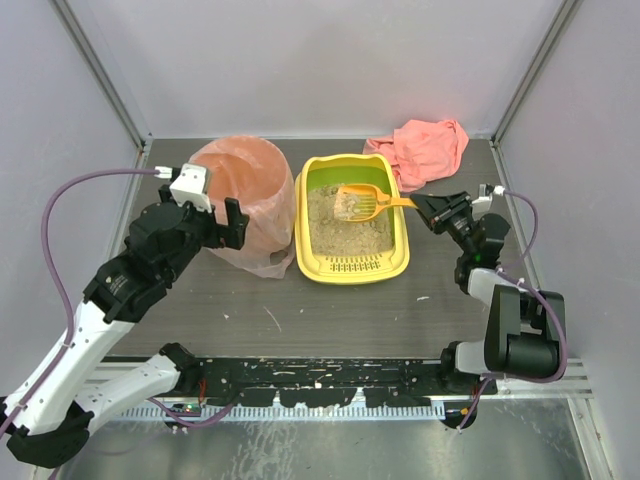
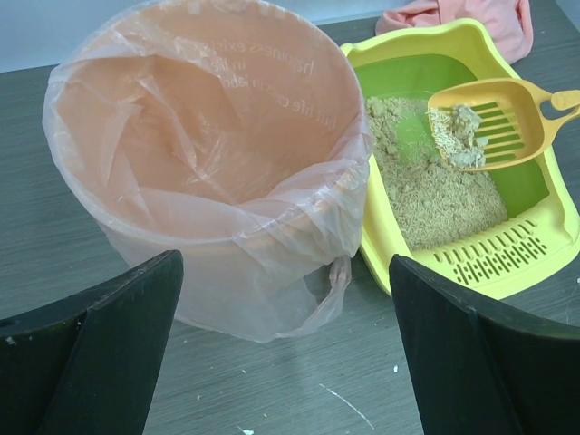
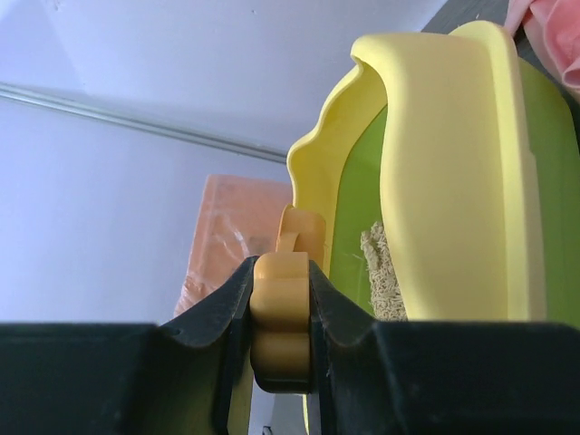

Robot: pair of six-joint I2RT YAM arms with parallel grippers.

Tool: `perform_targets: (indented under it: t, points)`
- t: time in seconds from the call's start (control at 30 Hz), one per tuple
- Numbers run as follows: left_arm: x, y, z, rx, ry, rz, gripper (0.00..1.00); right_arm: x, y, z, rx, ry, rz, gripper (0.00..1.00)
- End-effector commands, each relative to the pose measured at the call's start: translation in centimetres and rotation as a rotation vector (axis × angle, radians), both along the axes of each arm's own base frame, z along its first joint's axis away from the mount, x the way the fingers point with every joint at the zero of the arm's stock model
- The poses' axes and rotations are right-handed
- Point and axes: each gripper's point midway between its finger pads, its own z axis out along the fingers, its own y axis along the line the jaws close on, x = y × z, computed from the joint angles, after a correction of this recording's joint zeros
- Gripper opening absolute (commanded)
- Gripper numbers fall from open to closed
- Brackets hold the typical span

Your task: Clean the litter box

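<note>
Litter box point(image 1: 352, 268) sits on surface point(image 1: 330, 320), slotted rim at near end, beige litter inside. Your right gripper point(image 1: 428, 205) is just right of litter box, jaws clenched on handle of orange scoop point(image 1: 362, 202). Scoop head is above far half of litter box and carries some clumps. Your left gripper point(image 1: 228, 225) is left of litter box, jaws released wide, grasping nothing. Round bin point(image 1: 245, 190) with pink bag stands just left of litter box. 1 pink cloth point(image 1: 428, 150) lies behind litter box, toward right.
</note>
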Motion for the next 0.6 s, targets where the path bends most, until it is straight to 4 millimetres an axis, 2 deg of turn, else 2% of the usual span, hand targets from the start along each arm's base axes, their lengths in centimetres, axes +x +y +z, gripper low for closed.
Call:
perform_targets:
  t: [0.0,0.07,0.1,0.17,0.2,0.3,0.4,0.43,0.5,0.53,0.57]
  points:
    - [0.2,-0.4,2.8,-0.054,-0.065,-0.013,0.98,-0.7,0.1,3.3,0.075,-0.127,0.048,0.01]
    - [0.3,-0.4,2.6,-0.054,-0.065,-0.011,0.98,-0.9,1.0,3.8,0.099,-0.144,0.092,0.01]
    - [0.3,-0.4,2.6,-0.055,-0.065,-0.01,0.98,-0.9,0.6,3.8,0.109,-0.146,0.086,0.01]
    - [0.3,-0.5,2.7,-0.062,-0.064,-0.013,0.98,-0.5,-1.2,3.0,0.135,-0.114,0.02,0.01]
    - [0.3,-0.5,2.7,-0.065,-0.063,-0.015,0.98,-0.4,-1.3,2.6,0.147,-0.095,0.013,0.01]
    - [0.4,-0.7,2.8,-0.068,-0.069,-0.015,0.98,-0.4,1.4,3.1,0.138,-0.119,0.105,0.01]
    - [0.6,-0.7,2.9,-0.059,-0.059,-0.011,0.98,0.0,-1.3,1.8,0.173,-0.074,0.007,0.01]
    - [0.5,-0.7,3.0,-0.06,-0.059,-0.012,0.98,0.2,-1.3,1.8,0.179,-0.068,0.008,0.01]
    - [0.6,-0.5,3.0,-0.062,-0.068,-0.003,0.98,0.2,1.0,2.5,0.159,-0.093,0.096,0.01]
    - [0.8,-0.5,3.0,-0.063,-0.072,0.001,0.98,0.1,1.4,2.6,0.154,-0.098,0.11,0.01]
    - [0.9,-0.6,2.9,-0.062,-0.069,0.003,0.98,0.2,0.6,2.2,0.159,-0.081,0.077,0.01]
